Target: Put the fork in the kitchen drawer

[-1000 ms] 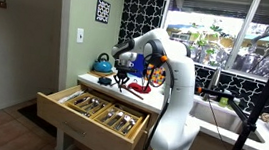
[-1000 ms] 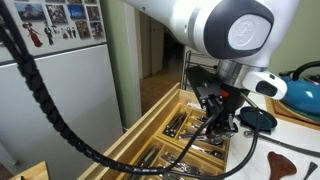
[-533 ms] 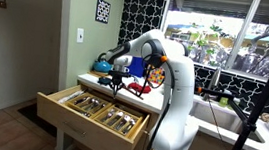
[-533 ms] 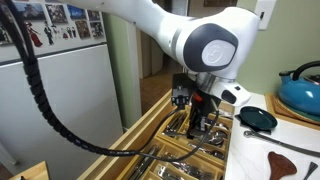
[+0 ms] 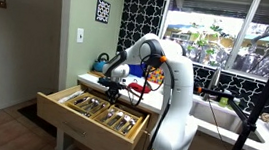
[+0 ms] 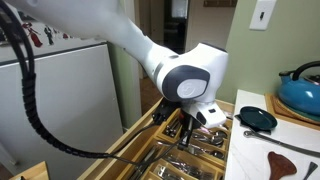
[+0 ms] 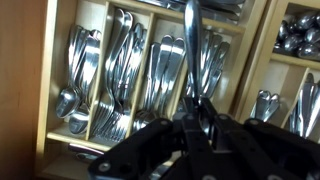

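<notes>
Clenched on the fork (image 7: 190,45): claw (image 7: 191,112), dark fingers pinching the slim metal shaft, the rest jutting ahead, unclear which end. Directly beneath the claw, standing open, the kitchen drawer (image 7: 25,90), light wood dividers, long compartments packed with spoons and forks (image 7: 120,75). In an exterior view, claw (image 5: 107,85) low over the drawer, well behind its cream front (image 5: 78,119); fork above the compartments, not lying in one. Beyond the claw, on the counter (image 6: 255,150), a small black pan (image 6: 258,119), farther still a blue kettle (image 6: 302,88).
</notes>
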Controlling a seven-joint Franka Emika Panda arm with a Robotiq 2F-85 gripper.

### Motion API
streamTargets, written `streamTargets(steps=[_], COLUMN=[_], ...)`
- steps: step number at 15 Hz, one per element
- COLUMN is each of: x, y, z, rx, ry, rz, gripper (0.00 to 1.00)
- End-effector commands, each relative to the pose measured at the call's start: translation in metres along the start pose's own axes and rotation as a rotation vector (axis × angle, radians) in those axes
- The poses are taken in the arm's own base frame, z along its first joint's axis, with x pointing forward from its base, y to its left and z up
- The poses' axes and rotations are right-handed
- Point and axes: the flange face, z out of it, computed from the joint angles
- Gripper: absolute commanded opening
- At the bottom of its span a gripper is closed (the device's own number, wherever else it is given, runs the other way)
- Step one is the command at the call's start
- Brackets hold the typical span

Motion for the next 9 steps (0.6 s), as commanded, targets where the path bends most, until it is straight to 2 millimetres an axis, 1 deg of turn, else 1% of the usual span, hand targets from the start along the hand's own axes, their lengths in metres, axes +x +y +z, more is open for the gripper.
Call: streamTargets(steps=[1, 7, 9], x=[0.007, 0.027, 0.029], y=[0.01, 0.02, 0.019], z=[0.028, 0.058, 0.067], rx=[0.042, 0.043, 0.046], ry=[-0.008, -0.013, -0.02], rz=[0.06, 0.149, 0.163], gripper=[0.03, 0.03, 0.03])
